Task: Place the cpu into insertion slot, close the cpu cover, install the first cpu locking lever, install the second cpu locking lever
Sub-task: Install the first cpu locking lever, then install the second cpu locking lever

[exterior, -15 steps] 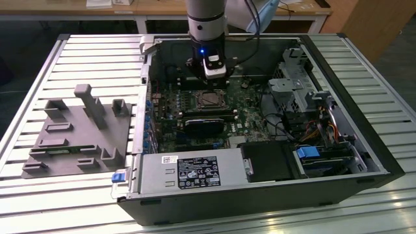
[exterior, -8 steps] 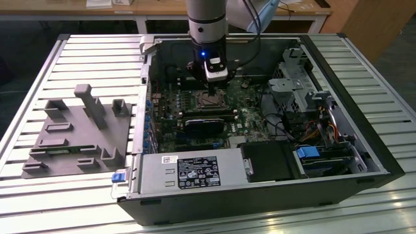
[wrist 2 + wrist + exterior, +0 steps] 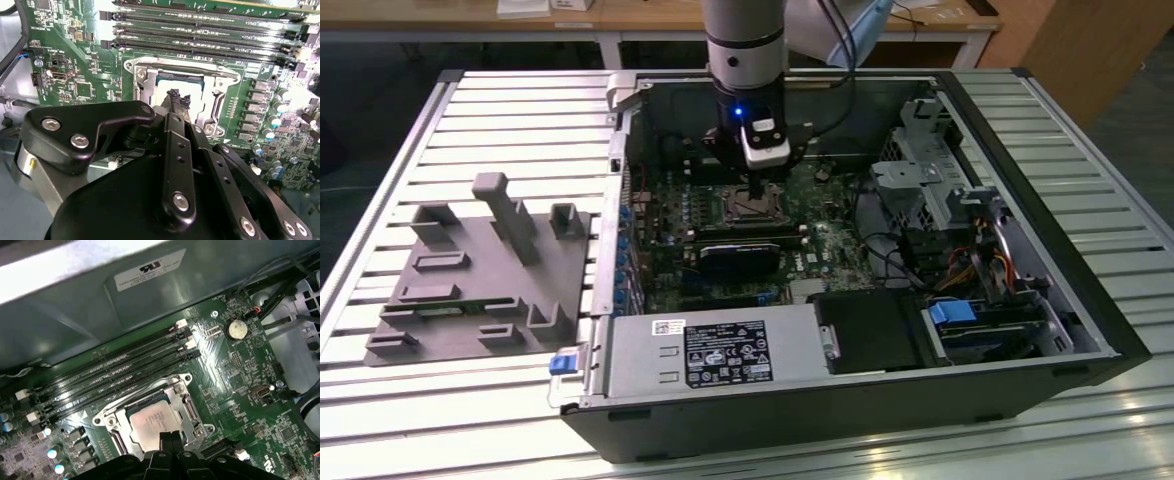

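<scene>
Jaws clenched together with nothing between them, the gripper (image 3: 167, 442) hangs directly over the insertion slot (image 3: 750, 204). The cpu (image 3: 152, 421) lies seated in that slot, the cpu cover (image 3: 184, 402) down around it, just beyond the fingertips (image 3: 176, 98).

No wording can be made out. A black printed label (image 3: 727, 365) and a small white sticker (image 3: 670, 326) sit on the grey metal power-supply box (image 3: 640, 360) near the slatted worktop's (image 3: 400, 400) front edge. In the first wrist view, a white label (image 3: 150, 269) marks the grey case wall (image 3: 75, 325), and faint print marks the silver-grey square cpu (image 3: 152, 422).
</scene>
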